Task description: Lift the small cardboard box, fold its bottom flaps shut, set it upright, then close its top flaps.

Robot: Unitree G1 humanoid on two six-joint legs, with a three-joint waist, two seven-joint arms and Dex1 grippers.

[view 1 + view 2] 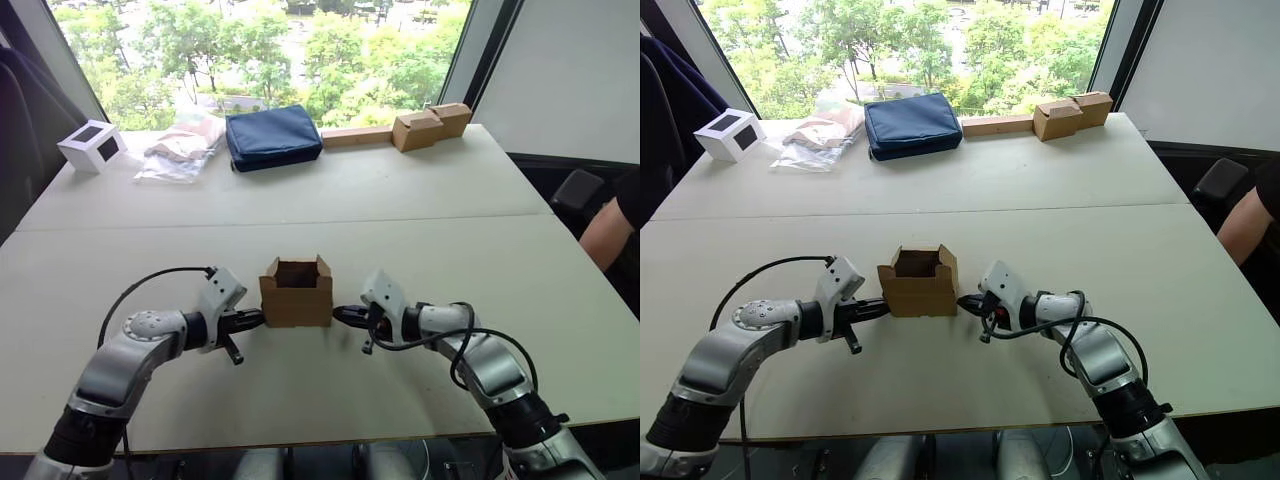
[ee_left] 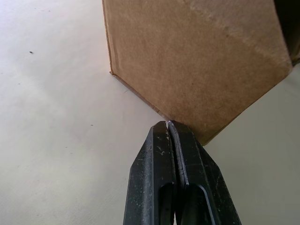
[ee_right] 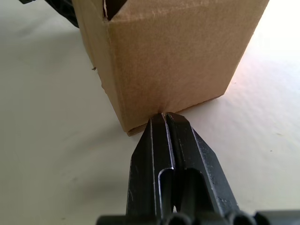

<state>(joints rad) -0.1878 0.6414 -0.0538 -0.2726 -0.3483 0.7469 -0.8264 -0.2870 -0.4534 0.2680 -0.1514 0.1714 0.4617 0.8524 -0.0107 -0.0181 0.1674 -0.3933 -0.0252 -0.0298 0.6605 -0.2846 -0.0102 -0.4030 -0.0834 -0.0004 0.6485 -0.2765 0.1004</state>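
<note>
Left gripper (image 1: 258, 318) jaws closed, right gripper (image 1: 338, 314) jaws closed, tips facing inward

The small cardboard box (image 1: 296, 293) stands upright on the desk (image 1: 420, 190) with its top flaps (image 1: 297, 264) raised. The left pincer (image 1: 256, 318), fingers together, touches one side; the right pincer (image 1: 340, 314), likewise closed, meets the opposite side.

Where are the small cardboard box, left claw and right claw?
small cardboard box (image 1: 296, 304), left eye view, front wall.
left claw (image 2: 169, 125), left wrist view, shut tips at the box.
right claw (image 3: 164, 116), right wrist view, shut tips at the box.
</note>
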